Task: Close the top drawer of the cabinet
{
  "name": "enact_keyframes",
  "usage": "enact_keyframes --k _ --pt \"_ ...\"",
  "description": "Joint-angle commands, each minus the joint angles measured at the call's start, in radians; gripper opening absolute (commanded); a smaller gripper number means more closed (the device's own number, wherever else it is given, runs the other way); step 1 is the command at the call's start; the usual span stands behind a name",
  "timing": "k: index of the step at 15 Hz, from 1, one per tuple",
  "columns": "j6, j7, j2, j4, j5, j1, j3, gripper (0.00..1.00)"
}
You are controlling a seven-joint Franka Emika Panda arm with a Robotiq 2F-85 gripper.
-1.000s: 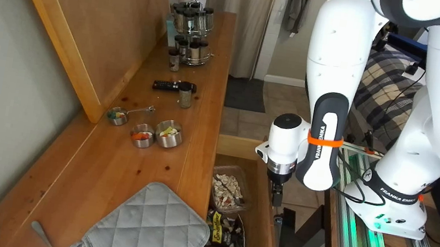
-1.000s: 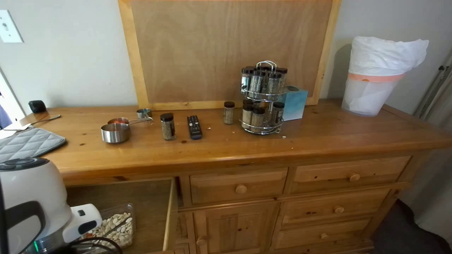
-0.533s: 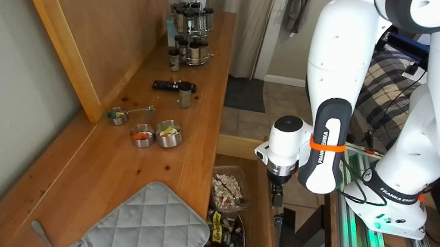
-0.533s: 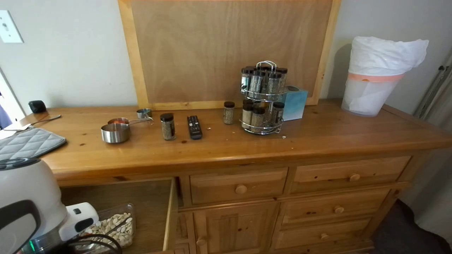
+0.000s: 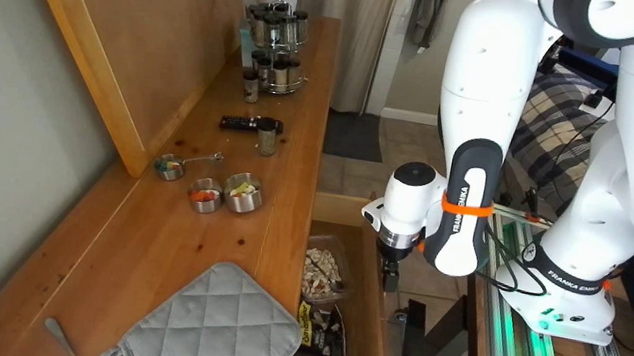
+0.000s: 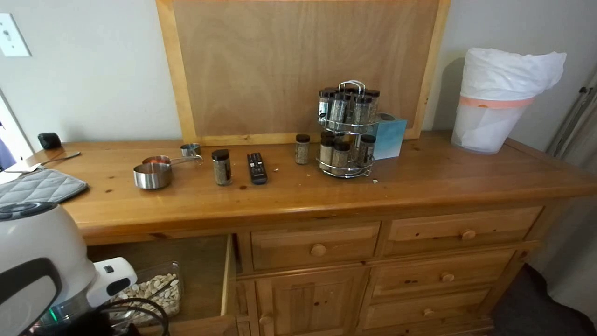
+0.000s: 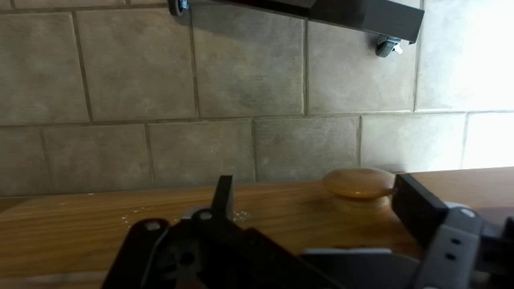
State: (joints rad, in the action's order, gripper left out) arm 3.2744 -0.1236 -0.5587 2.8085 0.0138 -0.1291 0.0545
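You can read FRANKA EMIKA on the arm [image 5: 482, 115] — partly under an orange band [image 5: 467, 208] — and on its base [image 5: 561, 309], also, less clearly, Smartfood on the bag [image 5: 325, 333].

Varnished, knotty wood with a glossy finish makes the cabinet top [image 6: 419, 177]; the drawer [image 5: 359, 316] is duller wood inside, and the knob [image 7: 358, 183] looks smooth and polished. The pot holder [image 5: 219, 327] is matt quilted cloth. The 3 cups [image 6: 153, 177] are shiny metal, the spice rack [image 6: 347, 130] bright wire. Glossy, crinkled film forms the snack bag [image 5: 325, 336]; the remote [image 6: 257, 169] looks like matt plastic. The gripper [image 7: 313, 190] is matt, the arm [image 5: 485, 84] smooth and glossy.
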Motion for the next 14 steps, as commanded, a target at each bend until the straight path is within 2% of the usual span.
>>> enact_keyframes --k 1,3,4,5,14 --pt "0.086 0.026 0.003 -0.066 -0.004 -0.019 0.023 1.0" --pt "0.069 -0.001 0.004 -0.082 -0.025 -0.017 0.019 1.0" --pt "0.035 -0.012 0.013 -0.089 -0.051 0.029 -0.021 1.0" --pt "0.021 0.007 0.0 -0.045 -0.027 -0.013 0.001 1.0" --pt "0.021 0.0 0.0 -0.074 -0.041 0.007 -0.011 1.0"
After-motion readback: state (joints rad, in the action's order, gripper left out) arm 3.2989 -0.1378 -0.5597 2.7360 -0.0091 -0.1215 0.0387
